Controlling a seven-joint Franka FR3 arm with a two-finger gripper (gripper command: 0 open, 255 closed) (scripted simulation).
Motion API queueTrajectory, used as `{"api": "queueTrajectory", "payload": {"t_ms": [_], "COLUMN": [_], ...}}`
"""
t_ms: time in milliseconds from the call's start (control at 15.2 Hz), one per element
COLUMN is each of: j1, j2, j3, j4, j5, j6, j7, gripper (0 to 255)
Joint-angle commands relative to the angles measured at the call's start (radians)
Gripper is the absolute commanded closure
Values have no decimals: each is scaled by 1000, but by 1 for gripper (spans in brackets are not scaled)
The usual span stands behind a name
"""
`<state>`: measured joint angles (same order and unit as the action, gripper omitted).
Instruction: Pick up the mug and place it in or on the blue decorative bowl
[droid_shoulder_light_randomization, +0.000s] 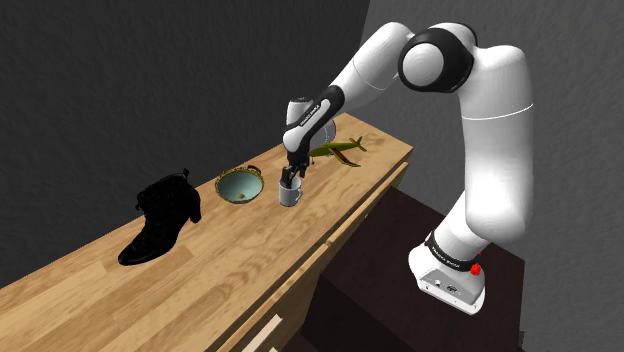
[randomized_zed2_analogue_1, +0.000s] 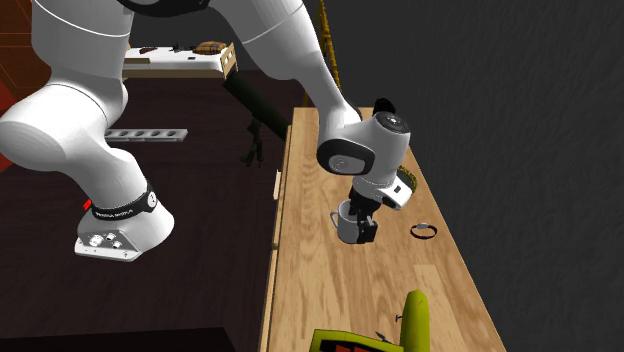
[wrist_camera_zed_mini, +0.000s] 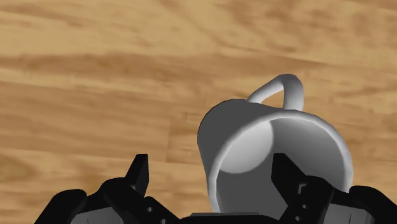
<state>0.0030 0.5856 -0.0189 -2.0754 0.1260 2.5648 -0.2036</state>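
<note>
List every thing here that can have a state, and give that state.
mug, upright on the table, empty, not held.
gripper, open, fingers astride the mug's wall without clasping it.
bowl, upright, empty.
boot, standing on its sole.
toy plane, resting on the table.

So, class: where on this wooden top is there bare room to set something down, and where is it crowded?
Free: the broad strip between the black boot and the wooden top's front edge, and the end past the boot. Crowded: bowl, mug with the claw at it, toy plane.
</note>
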Motion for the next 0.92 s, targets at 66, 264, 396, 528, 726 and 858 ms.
{"api": "queueTrajectory", "payload": {"t_ms": [66, 264, 396, 528, 726, 858], "j1": [0, 0, 0, 0, 0, 0], "j2": [2, 2, 2, 2, 2, 2], "j3": [0, 0, 0, 0, 0, 0], "j4": [1, 1, 1, 1, 1, 1], "j5": [0, 0, 0, 0, 0, 0], "j6": [2, 2, 2, 2, 2, 2], "j7": [0, 0, 0, 0, 0, 0], "gripper": [0, 0, 255, 255, 255, 255]}}
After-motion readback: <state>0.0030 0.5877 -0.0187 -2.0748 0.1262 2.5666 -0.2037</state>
